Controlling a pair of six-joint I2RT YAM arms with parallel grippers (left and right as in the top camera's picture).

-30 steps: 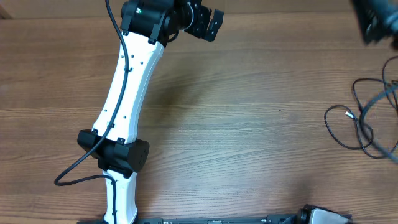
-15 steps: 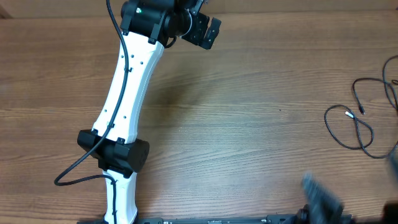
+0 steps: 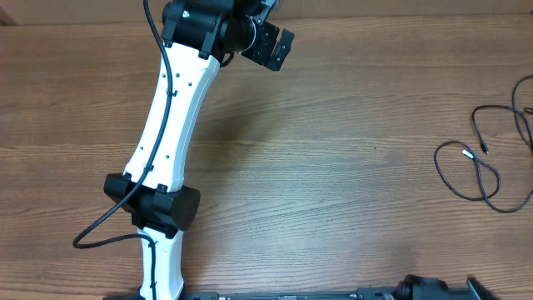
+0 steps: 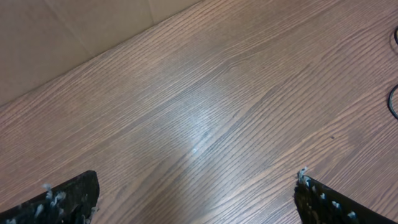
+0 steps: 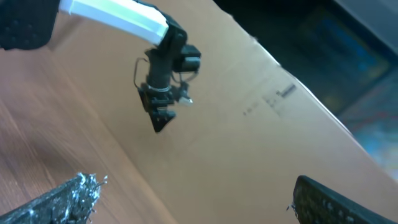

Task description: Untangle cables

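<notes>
The cables (image 3: 483,167) are thin black cords lying in loose, crossing loops on the wooden table at the far right, and they run off the right edge. A bit of cable also shows at the right edge of the left wrist view (image 4: 393,102). My left gripper (image 3: 273,46) is at the top centre of the table, far from the cables. Its fingers (image 4: 196,186) are wide apart and empty above bare wood. My right gripper (image 5: 196,193) is open and empty, facing the cardboard wall. It only just shows at the bottom edge of the overhead view.
My white left arm (image 3: 171,133) stretches from the front edge to the back of the table, with its own thick black cable (image 3: 100,229) looping at the left. A cardboard wall (image 5: 261,124) stands behind the table. The right arm's base (image 3: 429,289) is at the front right.
My right arm swept from the back right, over the cables, down to the front edge and almost out of the overhead view. The cables now lie still. My left gripper shifted slightly.
</notes>
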